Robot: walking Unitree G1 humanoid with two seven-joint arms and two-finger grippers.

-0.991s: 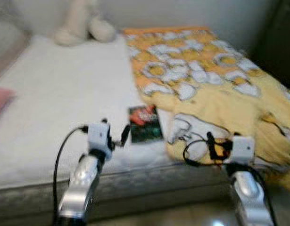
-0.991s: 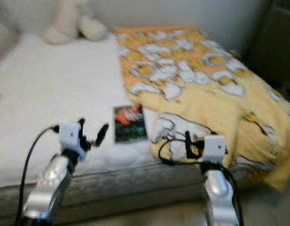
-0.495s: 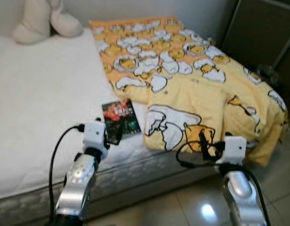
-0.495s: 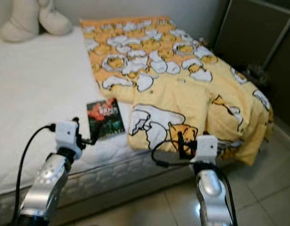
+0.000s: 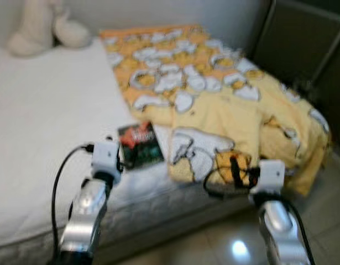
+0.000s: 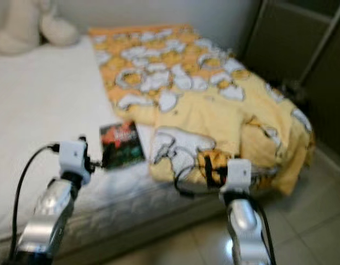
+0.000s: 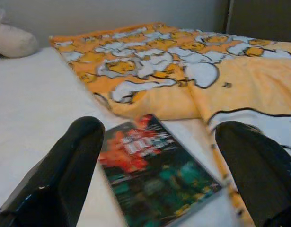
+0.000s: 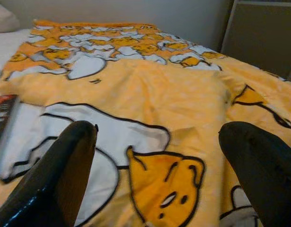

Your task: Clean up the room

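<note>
A dark book (image 5: 139, 145) with a red and green cover lies flat on the white mattress (image 5: 48, 110), near the front edge. Beside it spreads a crumpled yellow blanket (image 5: 214, 94) printed with egg cartoons. My left gripper (image 7: 159, 142) is open, hovering low just short of the book, which shows between its fingers (image 7: 79, 156). My right gripper (image 8: 157, 137) is open too, held over the blanket's front edge (image 8: 159, 94) with nothing in it. Both arms reach forward, the left gripper (image 5: 123, 160) and the right gripper (image 5: 236, 168) at about the same height.
A cream plush toy (image 5: 42, 30) rests at the back of the bed by the wall. A dark cabinet (image 5: 302, 44) stands to the right of the bed. Shiny tiled floor (image 5: 214, 243) runs below the mattress edge, where the blanket hangs over.
The camera has swung right, bringing the cabinet and floor into view; the picture is slightly blurred. Both arms stay out in front, grippers open, and the book lies unmoved.
</note>
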